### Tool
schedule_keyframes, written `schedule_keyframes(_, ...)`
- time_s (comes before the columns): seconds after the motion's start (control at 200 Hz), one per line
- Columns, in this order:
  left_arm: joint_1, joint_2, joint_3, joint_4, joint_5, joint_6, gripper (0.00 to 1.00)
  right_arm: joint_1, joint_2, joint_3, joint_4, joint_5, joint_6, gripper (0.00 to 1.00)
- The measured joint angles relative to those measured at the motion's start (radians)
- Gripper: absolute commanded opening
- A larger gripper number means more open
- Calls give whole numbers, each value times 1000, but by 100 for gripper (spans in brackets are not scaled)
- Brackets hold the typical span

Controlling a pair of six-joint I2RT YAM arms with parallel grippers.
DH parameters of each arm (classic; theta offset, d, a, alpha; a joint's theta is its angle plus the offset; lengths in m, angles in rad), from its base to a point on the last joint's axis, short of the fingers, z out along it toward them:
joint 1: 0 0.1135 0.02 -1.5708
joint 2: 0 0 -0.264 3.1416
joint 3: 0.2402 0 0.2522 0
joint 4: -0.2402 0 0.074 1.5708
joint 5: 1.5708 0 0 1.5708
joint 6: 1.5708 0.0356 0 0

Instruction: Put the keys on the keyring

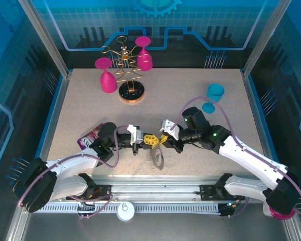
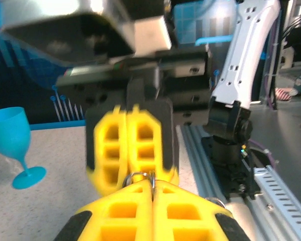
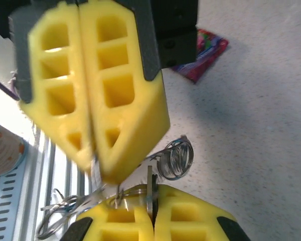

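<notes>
The keyring (image 1: 158, 159) — a thin grey wire loop — is seen from above just below the spot where the two arms' fingertips meet, near the front middle of the table (image 1: 80, 110). It hangs there from the fingers, above the table. From the right wrist its coiled wire (image 3: 175, 158) is seen just beyond the fingertips, over the speckled surface.

The left gripper (image 2: 152, 201) has its yellow fingers pressed together, and a small bend of the wire is pinched at their seam. The right gripper (image 3: 153, 213) is likewise closed, with a thin metal strip (image 3: 150, 178) nipped upright between its fingers — whether that strip is a key cannot be made out. The two pairs of fingers are set tip to tip, almost touching.

A pink-and-purple packet (image 1: 90, 136) is laid beside the left arm. Farther off, a blue glass (image 1: 214, 94) is stood at the right, and two pink glasses (image 1: 108, 78) are hung on a gold rack (image 1: 130, 93) at the back.
</notes>
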Motion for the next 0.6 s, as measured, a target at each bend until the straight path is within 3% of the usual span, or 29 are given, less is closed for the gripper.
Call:
schedule_keyframes(0.18,-4,-15,40,-100,-50,74,0,-9,-111,-6,-4,29,3,0)
schedule_keyframes(0.47,-12,-17,80,-210,-90,148,0,-10,-119,-8,-30,70,-2,0)
schedule_keyframes(0.6,-11,-17,82,-246,-108,162,44,-10,-105,-5,-47,99,-12,0)
